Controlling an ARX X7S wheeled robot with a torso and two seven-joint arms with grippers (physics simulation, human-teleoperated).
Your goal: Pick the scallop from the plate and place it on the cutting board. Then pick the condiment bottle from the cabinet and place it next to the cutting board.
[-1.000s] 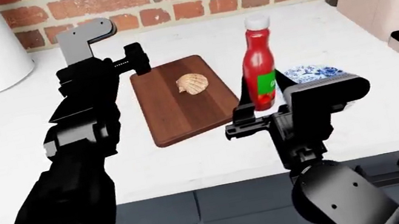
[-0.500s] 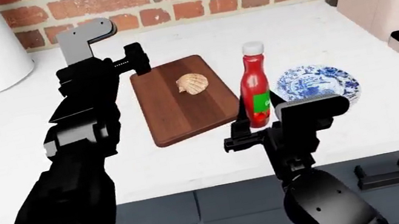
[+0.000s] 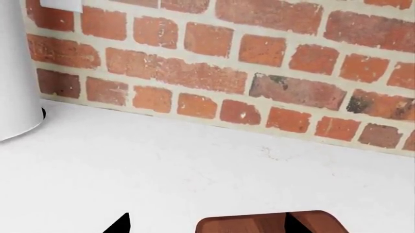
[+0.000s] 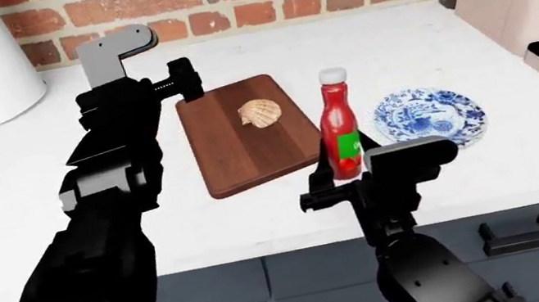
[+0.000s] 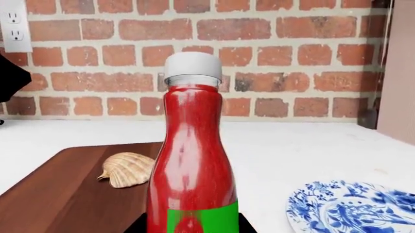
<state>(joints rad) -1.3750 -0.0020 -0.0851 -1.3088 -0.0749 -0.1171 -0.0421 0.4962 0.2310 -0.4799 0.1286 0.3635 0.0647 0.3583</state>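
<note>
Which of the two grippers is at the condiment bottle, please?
The right gripper: the condiment bottle stands at its fingers, while the left gripper sits beyond the cutting board.

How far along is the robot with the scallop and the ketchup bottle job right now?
The first half looks done: the scallop lies on the cutting board, and the plate is bare. In hand: the right gripper is at the base of the upright condiment bottle, between board and plate. Whether it still grips cannot be told. Left: letting go and backing away.
</note>
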